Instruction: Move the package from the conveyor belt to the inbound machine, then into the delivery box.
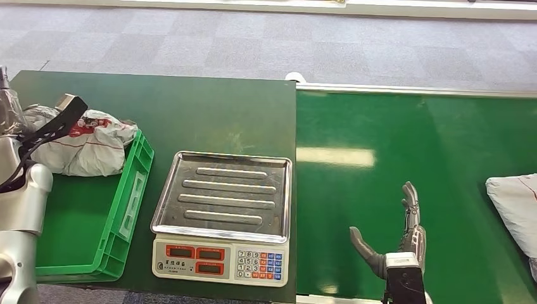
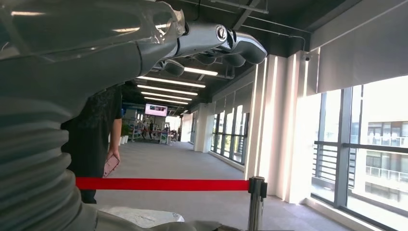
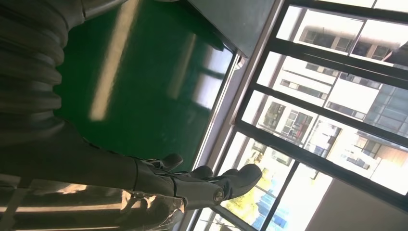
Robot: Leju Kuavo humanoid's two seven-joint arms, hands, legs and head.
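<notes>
My right hand (image 1: 398,244) is the nearest thing in the head view, raised low over the conveyor belt (image 1: 380,190) with its fingers apart and the thumb splayed off to one side, holding nothing; the right wrist view shows the same spread fingers (image 3: 231,179) above the green belt. The package (image 1: 516,209) I take to be next lies at the belt's right edge, well apart from that hand and only partly in frame: a white, pillowy bag with a thin red line on it. I judge it soft and light, a plastic mailer around something yielding, so it should sag and crease rather than hold its shape, and the film may be slippery. I would take it across the fuller middle of the bag with fingers on top and thumb under a side, not by a loose corner, which could slide out of the grip. The inbound machine (image 1: 223,215), a scale with a ribbed steel tray, stands bare on the dark green surface (image 1: 190,107) just left of the belt. Beside it sits the green delivery box (image 1: 130,202), with a crumpled white and red bag (image 1: 85,145) already resting across its far end. My left hand (image 2: 211,41) shows its fingers loosely extended and carrying nothing, while a person (image 2: 96,139) stands beyond a red barrier strap (image 2: 163,184).
</notes>
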